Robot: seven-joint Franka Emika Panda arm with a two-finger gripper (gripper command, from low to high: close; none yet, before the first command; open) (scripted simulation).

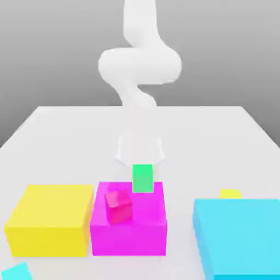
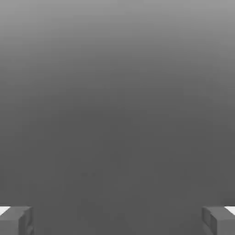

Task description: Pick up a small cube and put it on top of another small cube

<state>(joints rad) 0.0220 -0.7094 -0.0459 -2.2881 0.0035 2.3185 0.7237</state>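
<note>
A small cyan cube [image 1: 16, 272] lies at the front edge on the exterior view's left, partly cut off by the frame. My gripper [image 1: 141, 162] is out of the exterior view; the white arm's base stands behind a big magenta block [image 1: 129, 229], far from that cube. In the hand view the gripper [image 2: 117, 221] is open: its two grey fingertips [image 2: 16, 220] stand wide apart with nothing between them. A small green cube [image 1: 143, 178] shows in front of the arm's base. I cannot tell whether it rests on the magenta block. A small pink-red cube [image 1: 118, 206] sits tilted on the magenta block's top.
A big yellow block [image 1: 50, 219] touches the magenta block on the exterior view's left. A large cyan block [image 1: 238, 235] stands at the right, with a small yellow cube [image 1: 230, 193] just behind it. The white table [image 1: 65, 136] stretches back behind the blocks.
</note>
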